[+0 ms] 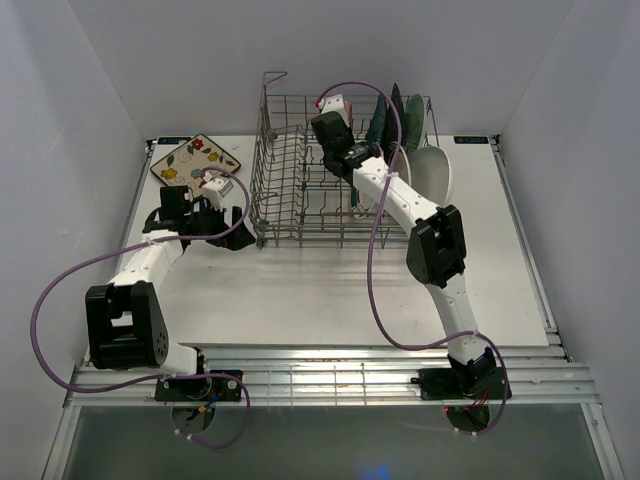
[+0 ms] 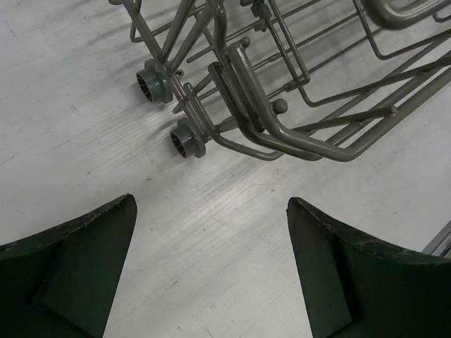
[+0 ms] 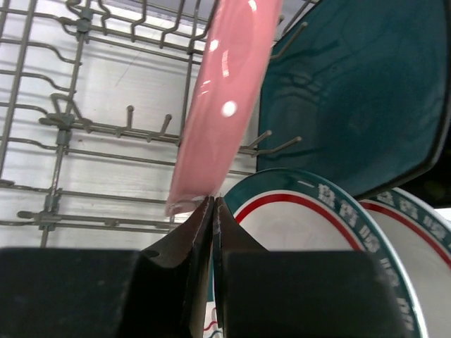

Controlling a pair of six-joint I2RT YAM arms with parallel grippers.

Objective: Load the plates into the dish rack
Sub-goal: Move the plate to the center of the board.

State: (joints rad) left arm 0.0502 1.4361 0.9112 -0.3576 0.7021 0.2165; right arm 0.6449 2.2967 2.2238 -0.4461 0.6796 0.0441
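Observation:
The grey wire dish rack [image 1: 290, 170] stands at the back middle of the table. A teal square plate [image 1: 383, 120] and other plates stand on edge at its right end. A white round plate [image 1: 432, 170] leans at its right side. In the right wrist view, my right gripper [image 3: 213, 201] is shut inside the rack [image 3: 84, 127]. Its tips touch the near rim of the upright pink dotted plate [image 3: 225, 91], with nothing seen between the jaws. The teal plate [image 3: 352, 91] and two green-rimmed white plates [image 3: 310, 218] stand to the right. My left gripper [image 1: 235, 235] is open and empty.
The cream floral square plate [image 1: 195, 160] lies flat on the table at the back left, behind my left arm. In the left wrist view, the open left gripper [image 2: 211, 201] hangs over bare table just short of the rack's wheels [image 2: 187, 139] and corner wires [image 2: 303, 134].

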